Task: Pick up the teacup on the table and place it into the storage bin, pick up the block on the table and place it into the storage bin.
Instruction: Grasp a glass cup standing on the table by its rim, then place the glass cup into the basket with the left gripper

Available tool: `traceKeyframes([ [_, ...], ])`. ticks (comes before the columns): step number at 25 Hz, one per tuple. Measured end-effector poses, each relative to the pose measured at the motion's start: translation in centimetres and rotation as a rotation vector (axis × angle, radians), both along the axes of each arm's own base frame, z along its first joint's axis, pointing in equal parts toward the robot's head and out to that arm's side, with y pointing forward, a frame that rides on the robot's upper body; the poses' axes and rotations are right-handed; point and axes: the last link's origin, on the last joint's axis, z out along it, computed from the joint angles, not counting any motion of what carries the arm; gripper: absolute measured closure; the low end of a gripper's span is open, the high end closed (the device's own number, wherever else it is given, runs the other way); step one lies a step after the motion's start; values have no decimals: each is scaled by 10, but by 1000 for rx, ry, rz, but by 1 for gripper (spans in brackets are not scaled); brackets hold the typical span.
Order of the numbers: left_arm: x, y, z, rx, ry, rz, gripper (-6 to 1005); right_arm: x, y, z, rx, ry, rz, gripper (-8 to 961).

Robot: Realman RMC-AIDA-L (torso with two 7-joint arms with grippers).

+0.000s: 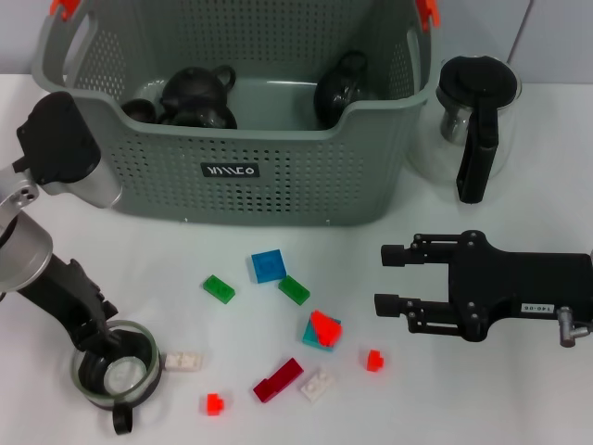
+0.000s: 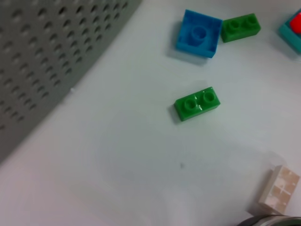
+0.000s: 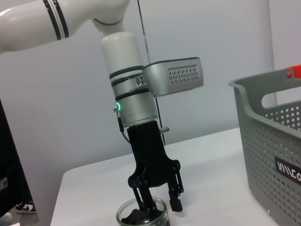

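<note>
Step in hand, as I judge it: taking the teacup [image 1: 115, 375], first of the two picks. My left pincer [image 1: 109, 366] is down at the lower left of the head frame with one finger inside the clear cup and the other outside its rim; the right wrist view shows the same, fingers [image 3: 175, 197] straddling the glass wall, jaws narrow but whether they already pinch it I cannot tell. The cup sits on the table [image 1: 519, 399], well apart from the bin [image 1: 278, 176], which fills the upper middle of the frame and already holds dark teaware. Next move calls for a firm close on the rim, a straight lift, then carry up and over the bin's near wall. My right pincer [image 1: 394, 278] lies at the right, fingers spread wide, pointing toward the blocks [image 1: 320, 329] scattered at centre bottom, none yet touched.
</note>
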Motion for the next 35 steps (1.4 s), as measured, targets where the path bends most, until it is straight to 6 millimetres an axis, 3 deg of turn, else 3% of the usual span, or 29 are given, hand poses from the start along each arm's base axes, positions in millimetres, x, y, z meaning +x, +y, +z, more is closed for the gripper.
traceKeyframes([
  [5,0,1,-1,-5,18,20,513,0,0,0,-1,1,-1,308],
  [10,2,2,-1,-8,22,19,726,0,0,0,-2,1,0,309],
  [18,6,0,7,-16,7,21,947,0,-1,0,-4,3,2,308],
  [26,36,1,54,48,-230,-81,955,-1,0,0,-6,4,2,309],
  [29,61,10,83,148,-432,-213,950,-1,0,0,-7,4,2,308],
  [35,92,29,116,290,-653,-318,942,-1,0,0,-6,3,-2,307],
])
